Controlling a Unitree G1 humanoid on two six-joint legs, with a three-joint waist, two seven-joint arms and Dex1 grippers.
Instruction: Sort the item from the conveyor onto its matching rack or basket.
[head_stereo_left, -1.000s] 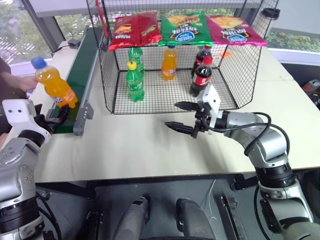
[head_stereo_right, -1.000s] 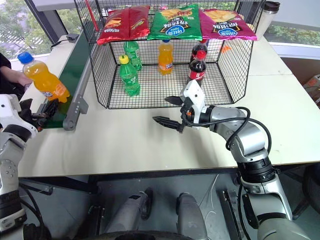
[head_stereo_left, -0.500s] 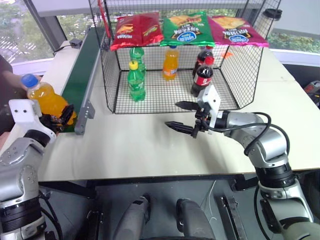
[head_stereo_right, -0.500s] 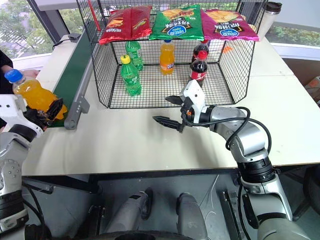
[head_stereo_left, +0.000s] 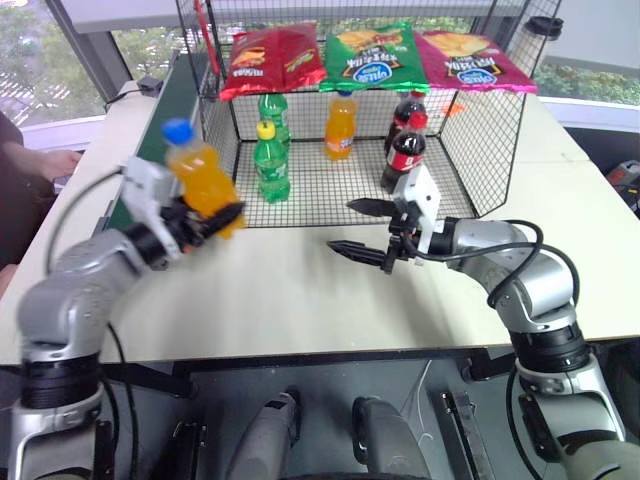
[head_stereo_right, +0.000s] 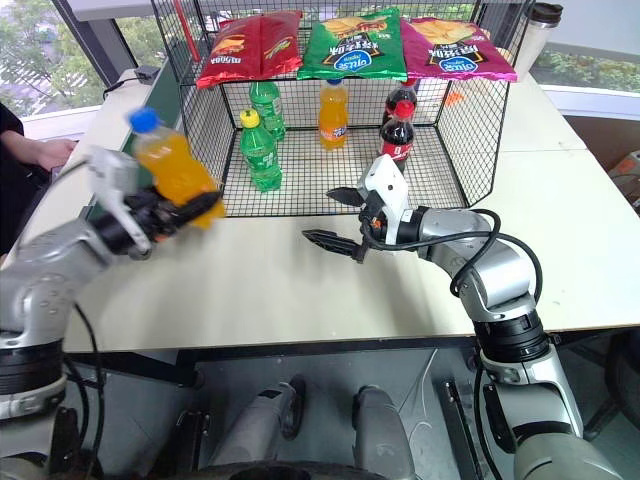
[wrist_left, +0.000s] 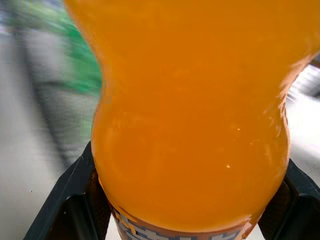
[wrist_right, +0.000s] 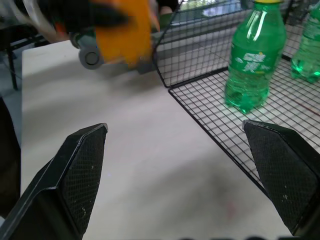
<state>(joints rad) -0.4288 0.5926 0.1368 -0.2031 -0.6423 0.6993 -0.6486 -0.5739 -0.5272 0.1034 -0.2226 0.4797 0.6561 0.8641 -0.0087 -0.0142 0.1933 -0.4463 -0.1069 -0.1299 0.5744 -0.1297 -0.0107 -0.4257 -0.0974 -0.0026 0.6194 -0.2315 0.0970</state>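
The item, an orange soda bottle (head_stereo_left: 203, 180) with a blue cap, hangs tilted above the table, just left of the cage's open front. My left gripper (head_stereo_left: 218, 220) is shut on its lower half, and its fingers (wrist_left: 70, 195) flank the bottle (wrist_left: 190, 115) in the left wrist view. Behind my left arm the dark green conveyor (head_stereo_left: 183, 88) runs along the table's left side. The black wire cage (head_stereo_left: 472, 135) stands at the back. My right gripper (head_stereo_left: 342, 227) hovers open and empty in front of the cage; its wrist view catches the orange bottle (wrist_right: 125, 35).
Inside the cage stand two green bottles (head_stereo_left: 270, 160), an orange bottle (head_stereo_left: 340, 125) and two cola bottles (head_stereo_left: 405, 150). Three chip bags (head_stereo_left: 372, 55) lie on its flat top. A person's hand (head_stereo_left: 50, 165) rests at the far left. Bare tabletop (head_stereo_left: 290, 290) lies before the cage.
My left gripper shut on the orange bottle at the conveyor's near end, then lifted it and swung it right toward the cage front. My right arm stayed still.
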